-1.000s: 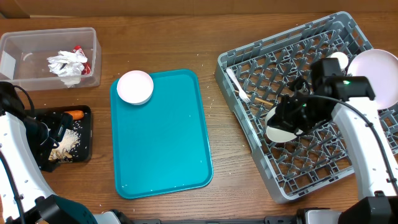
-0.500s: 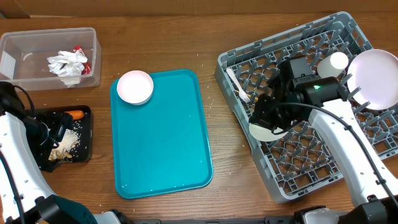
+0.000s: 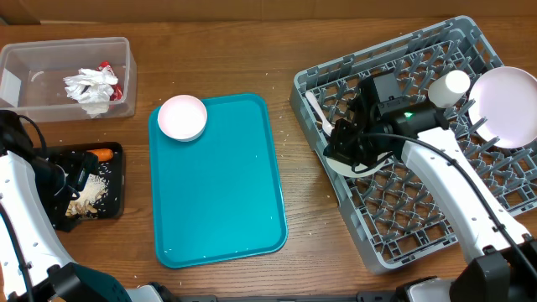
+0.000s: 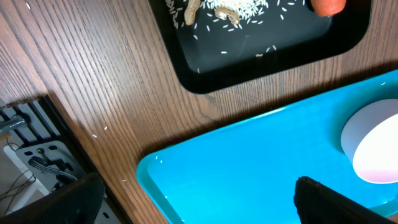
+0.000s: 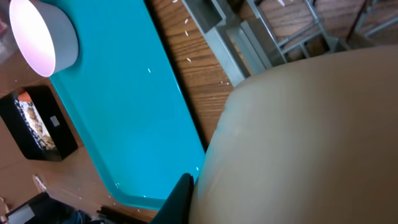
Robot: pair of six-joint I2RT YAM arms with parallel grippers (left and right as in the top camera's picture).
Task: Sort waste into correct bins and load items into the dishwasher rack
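Note:
My right gripper (image 3: pixel 351 153) is shut on a pale bowl (image 3: pixel 338 167) and holds it tilted over the left part of the grey dishwasher rack (image 3: pixel 436 222). In the right wrist view the bowl (image 5: pixel 311 124) fills most of the frame, with one finger (image 5: pixel 181 198) against it. A plate (image 3: pixel 508 101), a cup (image 3: pixel 451 84), a white fork (image 3: pixel 319 113) and a wooden stick (image 3: pixel 354 135) are in the rack. A second bowl (image 3: pixel 182 117) sits on the teal tray (image 3: pixel 222 193). My left gripper (image 4: pixel 196 205) is open and empty by the black tray (image 3: pixel 113 197).
The clear tub (image 3: pixel 42 63) at the back left holds crumpled napkins (image 3: pixel 91 86) and a red wrapper (image 3: pixel 106 67). The black tray holds beige scraps (image 3: pixel 91 195) and a carrot piece (image 3: pixel 102 154). Crumbs lie on the wood around the teal tray.
My right gripper has carried the bowl leftward across the rack, from its middle to near its left edge. The left arm has not moved.

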